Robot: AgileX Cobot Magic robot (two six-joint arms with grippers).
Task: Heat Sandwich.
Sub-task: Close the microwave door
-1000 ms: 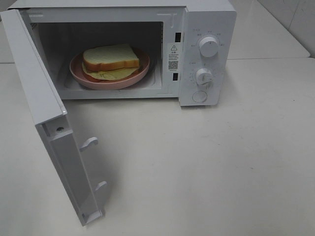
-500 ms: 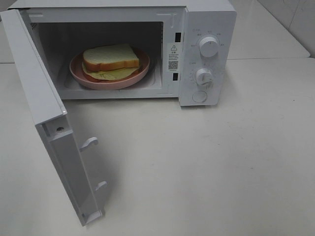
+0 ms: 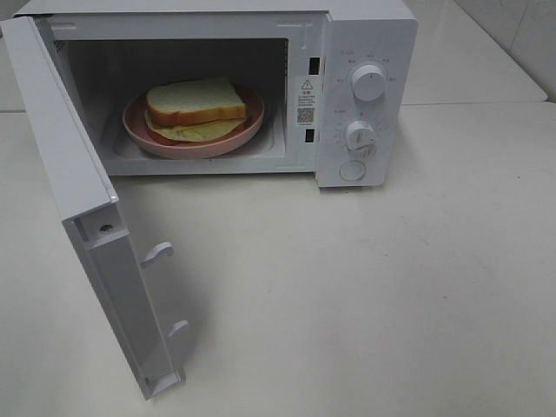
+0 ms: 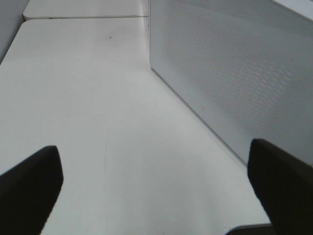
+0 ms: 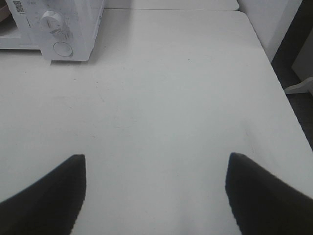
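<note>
Sandwich [image 3: 195,102] sits on plate [image 3: 143,137] inside microwave [image 3: 365,35], placed for heating. Door [image 3: 82,187] open, just beside left gripper [image 4: 154,166], fingers spread, empty. Right gripper [image 5: 156,166] likewise spread, empty; dials [image 5: 51,20] well ahead.

The exterior high camera is looking steeply down from the front onto the desk [image 3: 391,304] and the open microwave [image 3: 365,52], seeing into its cavity. The left wrist camera is riding low and close beside the microwave door [image 4: 230,73], facing along the desk toward its far edge. The right wrist camera is looking down across the desk's right side, sharing the control panel [image 5: 54,29] with the high view.
</note>
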